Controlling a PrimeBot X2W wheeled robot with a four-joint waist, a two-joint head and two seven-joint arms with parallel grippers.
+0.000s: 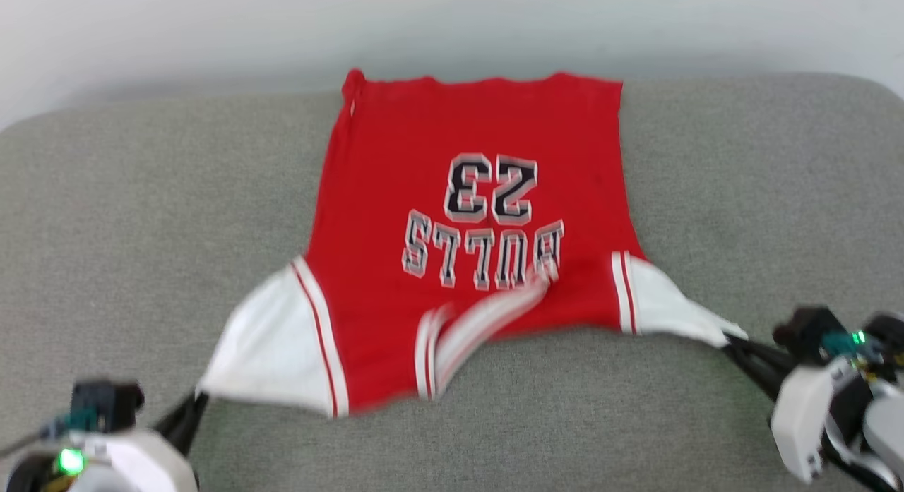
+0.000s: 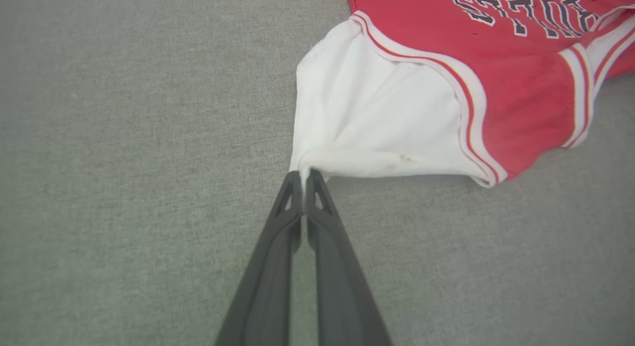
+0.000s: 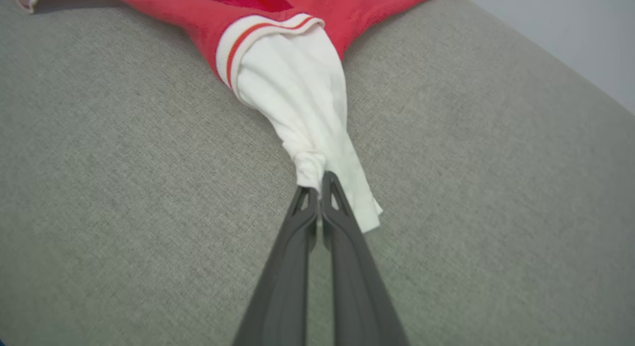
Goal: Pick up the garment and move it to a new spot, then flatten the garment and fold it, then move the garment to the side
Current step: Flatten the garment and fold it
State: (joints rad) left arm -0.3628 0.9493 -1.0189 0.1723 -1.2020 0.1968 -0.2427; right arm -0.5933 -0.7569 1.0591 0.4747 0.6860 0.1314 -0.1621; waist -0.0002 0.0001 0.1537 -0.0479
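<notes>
One garment (image 1: 466,195) lies at the centre of the head view, with two white sleeves (image 1: 268,344), one at lower left and one at right. There are two grippers, the left gripper (image 1: 198,400) at lower left and the right gripper (image 1: 731,340) at lower right, each with two dark fingers (image 2: 278,246). There is one grey cushioned surface (image 1: 141,217).
</notes>
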